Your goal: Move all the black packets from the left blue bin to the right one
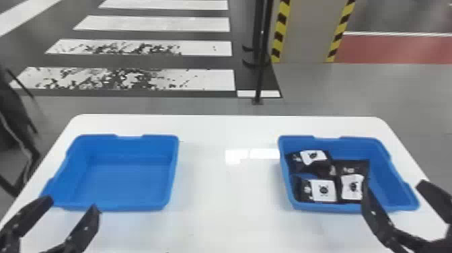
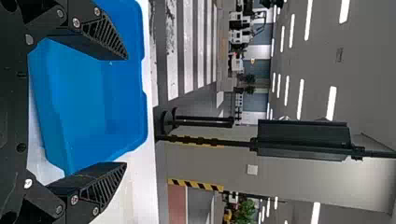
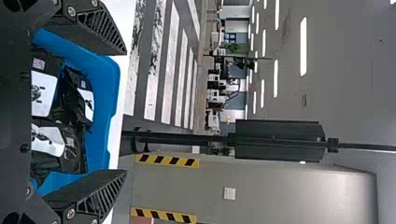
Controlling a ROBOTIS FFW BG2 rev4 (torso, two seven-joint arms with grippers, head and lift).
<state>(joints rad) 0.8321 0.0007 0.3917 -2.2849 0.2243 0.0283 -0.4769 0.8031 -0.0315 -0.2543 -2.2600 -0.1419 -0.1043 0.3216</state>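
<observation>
left gripper (image 1: 73, 204): fingers spread wide, just above the left blue bin's (image 1: 127, 181) near edge
right gripper (image 1: 393, 187): fingers apart too, over the right blue bin (image 1: 356, 146)
black packets (image 1: 353, 165): three, chilling in that bin, left of its gripper

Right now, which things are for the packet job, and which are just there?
For the job:
- black packets, in the right bin
- left bin, empty
- left gripper and right gripper
- table under the bins

Just there:
- pole
- pillar
- floor stripes
</observation>
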